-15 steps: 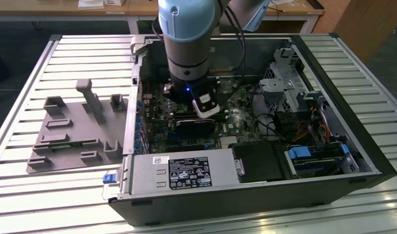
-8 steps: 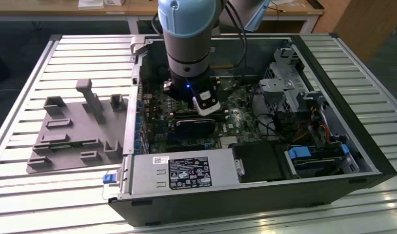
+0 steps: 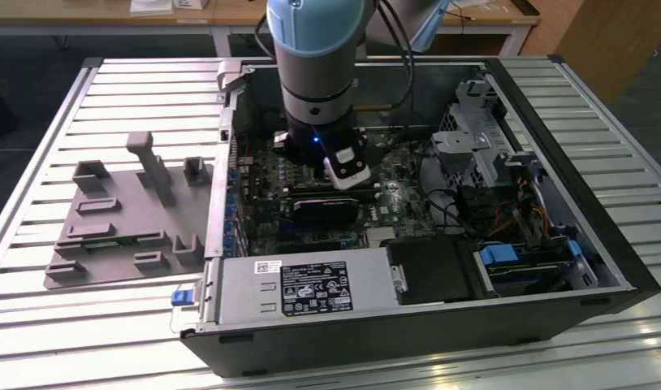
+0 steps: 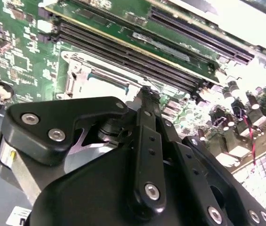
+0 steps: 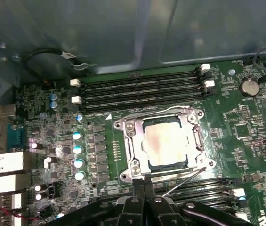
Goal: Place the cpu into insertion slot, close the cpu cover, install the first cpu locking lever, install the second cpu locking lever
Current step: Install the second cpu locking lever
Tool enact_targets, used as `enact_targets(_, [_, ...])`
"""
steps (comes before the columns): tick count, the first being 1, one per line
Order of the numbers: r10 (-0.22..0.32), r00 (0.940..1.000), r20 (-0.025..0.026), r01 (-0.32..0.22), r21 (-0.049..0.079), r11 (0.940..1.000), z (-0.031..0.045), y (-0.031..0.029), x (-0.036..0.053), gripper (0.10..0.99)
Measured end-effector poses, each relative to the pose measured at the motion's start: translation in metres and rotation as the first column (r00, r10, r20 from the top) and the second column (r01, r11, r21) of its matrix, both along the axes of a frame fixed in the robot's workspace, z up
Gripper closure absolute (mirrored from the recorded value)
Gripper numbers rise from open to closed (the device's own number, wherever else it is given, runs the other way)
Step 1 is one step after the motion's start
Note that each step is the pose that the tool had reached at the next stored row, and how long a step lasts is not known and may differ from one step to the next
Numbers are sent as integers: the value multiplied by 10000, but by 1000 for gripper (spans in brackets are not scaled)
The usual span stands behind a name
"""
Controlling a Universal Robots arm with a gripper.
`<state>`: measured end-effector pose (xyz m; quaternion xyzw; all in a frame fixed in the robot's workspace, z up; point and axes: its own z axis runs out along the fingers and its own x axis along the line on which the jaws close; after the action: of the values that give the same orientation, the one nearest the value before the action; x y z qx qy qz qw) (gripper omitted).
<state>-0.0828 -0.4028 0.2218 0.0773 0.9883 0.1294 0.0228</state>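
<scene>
Gripper [image 5: 144, 200] fingers are pressed together, empty, just beside the insertion slot [image 5: 125, 149]. Cpu [image 5: 165, 143] sits inside it, cpu cover [image 5: 137, 127] closed over.

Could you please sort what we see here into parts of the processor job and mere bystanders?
Job: square silvery-grey cpu, seated in the dark metal-rimmed insertion slot; thin silvery cpu cover closed over it; thin wire locking lever; black pincer.
Bystanders: long black memory slots; grey moulded fixture tray; round silver coin battery.
</scene>
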Motion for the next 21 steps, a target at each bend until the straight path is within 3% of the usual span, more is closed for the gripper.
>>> enact_targets(9, [0,10000,-28,0,0,10000,8,-1,167,984])
enact_targets(17, [0,10000,-30,0,0,10000,108,0,179,984])
enact_targets(21, [0,10000,-28,0,2,10000,115,0,180,984])
